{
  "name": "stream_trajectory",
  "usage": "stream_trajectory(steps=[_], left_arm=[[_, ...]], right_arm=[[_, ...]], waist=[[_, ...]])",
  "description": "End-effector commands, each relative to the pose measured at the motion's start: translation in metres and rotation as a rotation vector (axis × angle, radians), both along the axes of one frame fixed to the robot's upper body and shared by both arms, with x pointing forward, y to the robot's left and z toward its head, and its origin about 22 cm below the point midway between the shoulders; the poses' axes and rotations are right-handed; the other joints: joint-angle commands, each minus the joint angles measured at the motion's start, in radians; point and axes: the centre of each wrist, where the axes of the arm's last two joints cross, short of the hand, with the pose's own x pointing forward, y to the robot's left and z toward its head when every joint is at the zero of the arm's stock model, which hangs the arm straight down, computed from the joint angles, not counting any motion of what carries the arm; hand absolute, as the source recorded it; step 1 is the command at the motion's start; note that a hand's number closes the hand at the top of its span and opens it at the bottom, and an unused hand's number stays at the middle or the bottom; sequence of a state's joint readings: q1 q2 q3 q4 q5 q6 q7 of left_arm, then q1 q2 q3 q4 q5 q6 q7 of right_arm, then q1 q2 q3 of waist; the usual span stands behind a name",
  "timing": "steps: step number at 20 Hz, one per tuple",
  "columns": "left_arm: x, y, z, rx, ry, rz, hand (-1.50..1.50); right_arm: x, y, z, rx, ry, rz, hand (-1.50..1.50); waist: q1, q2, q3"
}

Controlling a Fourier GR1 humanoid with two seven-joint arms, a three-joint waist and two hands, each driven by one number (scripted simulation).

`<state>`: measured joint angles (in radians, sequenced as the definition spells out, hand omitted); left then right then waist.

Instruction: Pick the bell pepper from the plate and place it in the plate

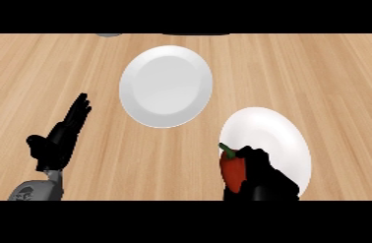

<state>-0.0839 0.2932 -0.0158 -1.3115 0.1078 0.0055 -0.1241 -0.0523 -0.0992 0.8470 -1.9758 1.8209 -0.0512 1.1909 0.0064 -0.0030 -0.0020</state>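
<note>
Pepper point(233, 173) is sitting over the left rim of the lower-right plate point(274, 131), with the right hand point(267, 182) curling around it. The left hand point(62, 137) is resting open at lower left, and the upper plate point(166, 85) is lying at upper centre.

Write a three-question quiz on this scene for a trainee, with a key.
1. True or false: the pepper lies on the far plate.
2. Which hand is curled round the pepper? A) left hand B) right hand C) neither
3. Fill in: the pepper shows at the ___ edge of the near plate.

Key: 1 false; 2 B; 3 left.
</note>
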Motion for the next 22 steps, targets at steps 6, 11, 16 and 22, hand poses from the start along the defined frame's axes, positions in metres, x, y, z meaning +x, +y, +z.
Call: stream_trajectory(steps=[6,11,16,22], left_arm=[[0.012,-0.011,0.002,-0.004,-0.02,-0.031,0.0],[0.003,-0.011,-0.004,-0.01,-0.017,-0.051,0.0],[0.017,-0.005,0.01,0.002,-0.024,-0.059,0.0],[0.011,-0.023,-0.001,0.001,-0.029,-0.086,0.0]], right_arm=[[0.038,0.032,0.046,0.216,0.014,-0.083,1.5],[0.078,0.04,0.048,0.265,0.083,-0.036,1.5],[0.121,0.051,0.059,0.285,0.1,-0.018,1.5],[0.166,0.059,0.051,0.294,0.116,-0.03,1.5]], waist=[[0.028,0.012,0.0],[0.047,0.013,0.001],[0.065,0.017,0.001],[0.082,0.022,0.001]])
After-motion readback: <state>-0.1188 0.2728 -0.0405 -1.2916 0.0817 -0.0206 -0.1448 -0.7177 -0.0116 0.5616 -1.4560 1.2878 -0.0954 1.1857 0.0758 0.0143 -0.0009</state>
